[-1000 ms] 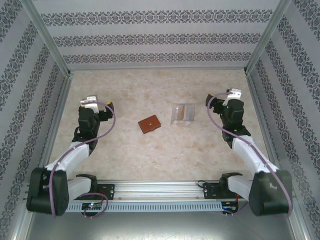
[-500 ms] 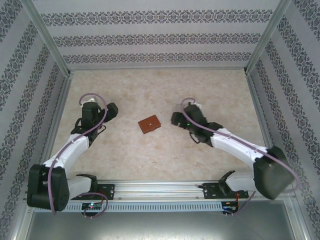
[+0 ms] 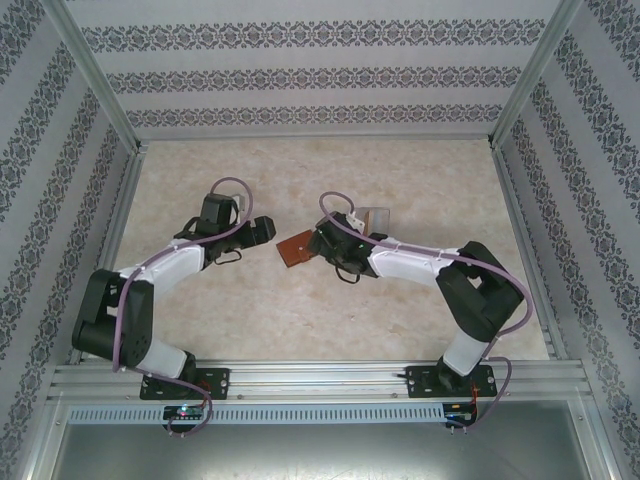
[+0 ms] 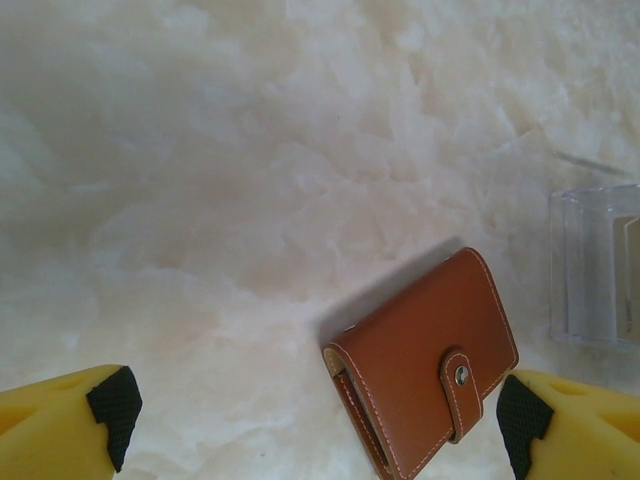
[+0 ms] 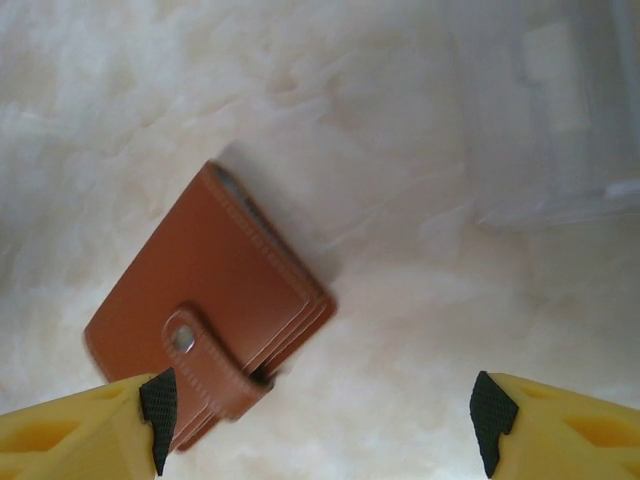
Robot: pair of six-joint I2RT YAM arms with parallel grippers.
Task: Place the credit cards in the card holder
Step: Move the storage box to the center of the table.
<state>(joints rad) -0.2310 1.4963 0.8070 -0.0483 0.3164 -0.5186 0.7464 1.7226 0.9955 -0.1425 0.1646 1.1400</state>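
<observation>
Two sets of jaws stand apart: I judge the right gripper [image 5: 325,405] nearer the slanted card holder [image 3: 298,248] (snap shut) than the left gripper [image 4: 318,405].

We see a table [image 3: 300,330] with a pale, marbled cream top, and two things lie directly on it. The card holder [image 3: 293,250] lies flat near the middle of that top. It is closed, its reddish-brown leather face turned up, and its strap is fastened across the front by a small metal snap stud [image 4: 461,375]. It sits askew to the table's edges. To the right of the card holder, and a little farther back, a clear plastic box [image 3: 378,218] rests on the same surface. It is near the card holder but apart from it, with a strip of marbled top between them.
</observation>
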